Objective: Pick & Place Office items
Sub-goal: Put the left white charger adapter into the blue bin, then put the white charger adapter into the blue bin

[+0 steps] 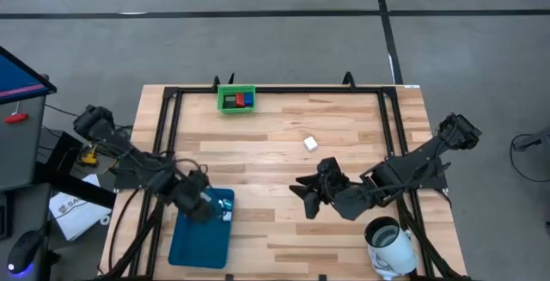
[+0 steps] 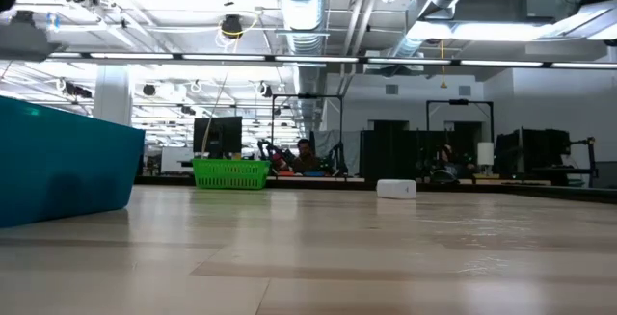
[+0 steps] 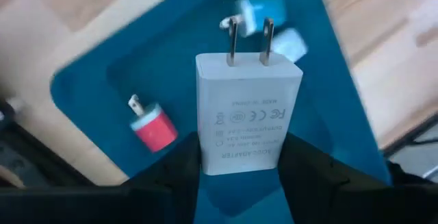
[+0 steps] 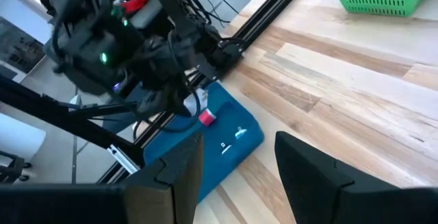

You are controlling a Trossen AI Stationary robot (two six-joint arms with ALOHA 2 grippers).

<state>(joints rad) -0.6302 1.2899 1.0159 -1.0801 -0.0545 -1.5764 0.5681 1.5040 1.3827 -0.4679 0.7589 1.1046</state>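
Note:
A white plug adapter (image 3: pixel 243 107), one of the office items, hangs over the teal tray (image 1: pixel 185 247) with my left gripper (image 1: pixel 204 205) shut on it. In the tray lie a red adapter (image 3: pixel 154 126), a blue one (image 3: pixel 262 10) and a pale one (image 3: pixel 290 44). Another white item (image 1: pixel 310 143) rests on the table's middle, also seen in the low view (image 2: pixel 396 189). My right gripper (image 1: pixel 308 193) hovers open at the table's middle right, nothing between its fingers (image 4: pixel 171 176). My left gripper pinches the white adapter's body at the end away from the prongs (image 3: pixel 236 161), one finger (image 3: pixel 179 169) on each narrow side. The fingers come from above, pointing down. The adapter hangs clear over the tray, prongs (image 3: pixel 248 40) down, printed face toward the wrist camera.
A green bin (image 1: pixel 236 99) with red and blue pieces stands at the far edge. A large white mug-like cylinder (image 1: pixel 388 245) stands near the front right corner. Bare wood lies between tray and right gripper. Black frame rails (image 1: pixel 163 135) run along the table's sides.

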